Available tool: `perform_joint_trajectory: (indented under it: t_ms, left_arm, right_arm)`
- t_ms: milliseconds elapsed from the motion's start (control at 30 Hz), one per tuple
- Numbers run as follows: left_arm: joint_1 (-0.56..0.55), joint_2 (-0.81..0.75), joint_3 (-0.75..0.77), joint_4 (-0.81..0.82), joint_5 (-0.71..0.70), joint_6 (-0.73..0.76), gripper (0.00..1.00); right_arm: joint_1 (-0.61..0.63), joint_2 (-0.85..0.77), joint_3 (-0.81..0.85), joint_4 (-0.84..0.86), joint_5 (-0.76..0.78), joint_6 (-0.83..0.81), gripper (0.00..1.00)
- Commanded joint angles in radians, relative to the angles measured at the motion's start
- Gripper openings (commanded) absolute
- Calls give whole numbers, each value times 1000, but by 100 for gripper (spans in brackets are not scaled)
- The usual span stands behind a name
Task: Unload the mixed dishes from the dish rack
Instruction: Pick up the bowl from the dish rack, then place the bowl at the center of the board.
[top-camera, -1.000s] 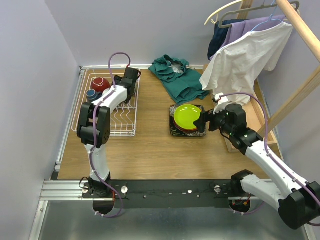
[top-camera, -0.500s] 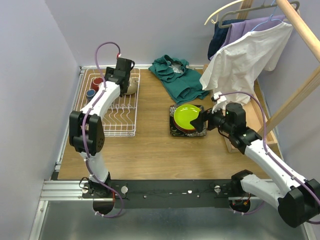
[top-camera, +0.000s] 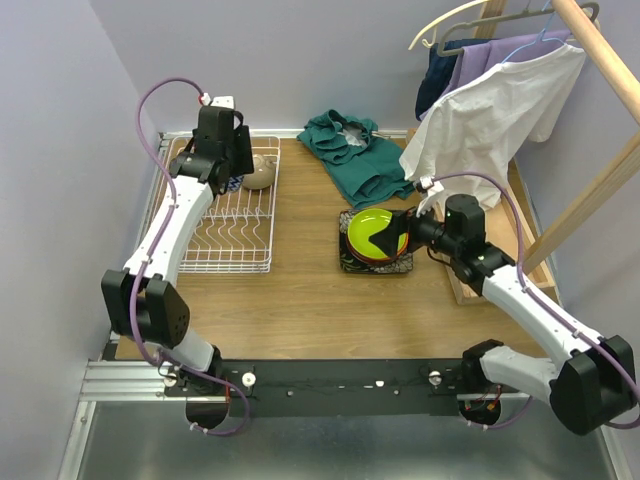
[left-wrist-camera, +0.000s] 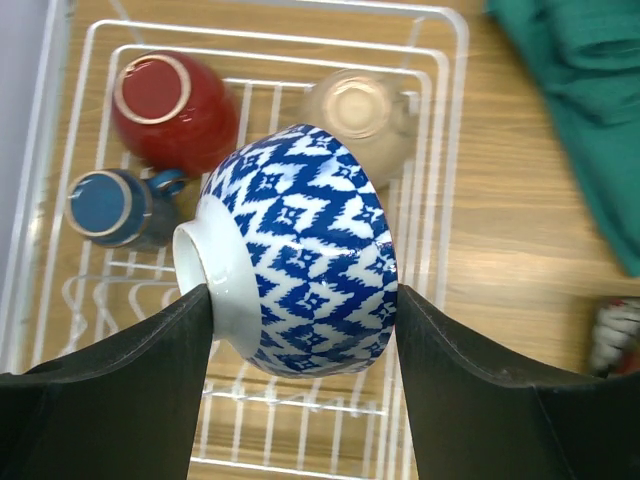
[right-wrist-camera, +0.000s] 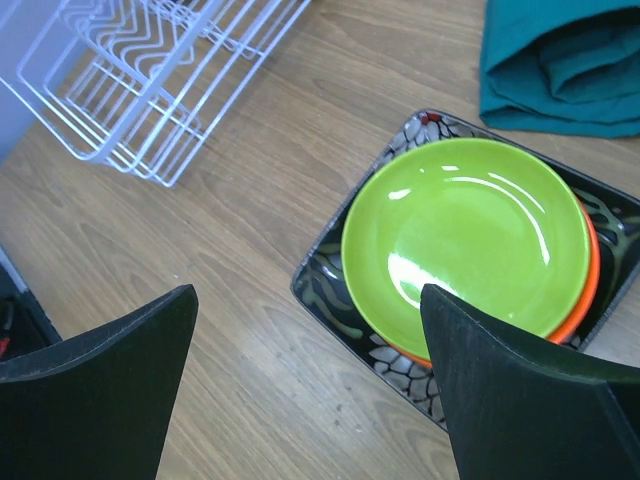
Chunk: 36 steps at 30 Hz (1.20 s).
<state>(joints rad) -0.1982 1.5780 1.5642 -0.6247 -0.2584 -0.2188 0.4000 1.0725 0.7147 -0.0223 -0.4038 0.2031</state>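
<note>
My left gripper is shut on the blue-white bowl, gripped on its side between both fingers and held up above the white wire dish rack. In the rack below lie a red cup, a dark-blue mug and a beige bowl, all upside down. From above, the left gripper hangs over the rack's back end beside the beige bowl. My right gripper is open over the lime-green plate, which is stacked on an orange plate and the black square floral plate.
A crumpled green cloth lies at the back centre. A white T-shirt and darker clothes hang from a wooden rail at the right. The wall runs close along the rack's left side.
The left arm has risen out of the rack toward the back left, carrying the blue-white bowl. The right gripper has shifted slightly further over the plate stack and stays open.
</note>
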Motion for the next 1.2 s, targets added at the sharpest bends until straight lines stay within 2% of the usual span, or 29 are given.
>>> perform_joint_trajectory:
  t_ms: [0,367,600,733,900,1033,1167]
  left_arm:
    - [3,-113,-61,78,194,-128,43]
    - [-1,-246,-292,335,582,-353,42]
    - [-38,-315,-470,526,708,-499,42]
    - [-70,-334,-541,653,738,-570,42]
    - [-167,-328,-595,730,755,-613,42]
    - [-224,-316,-641,856,768,-683,42]
    - [-267,-300,-665,939,775,-743,42]
  right_arm:
    - [5,38,55,88,-67,59,100]
    - [5,147,100,200,-102,211,100]
    - [5,205,117,263,-102,309,100]
    - [5,248,137,280,-96,366,100]
    - [5,296,137,334,-93,440,100]
    - [7,322,126,380,-105,486,100]
    - [5,343,105,433,-122,528,94]
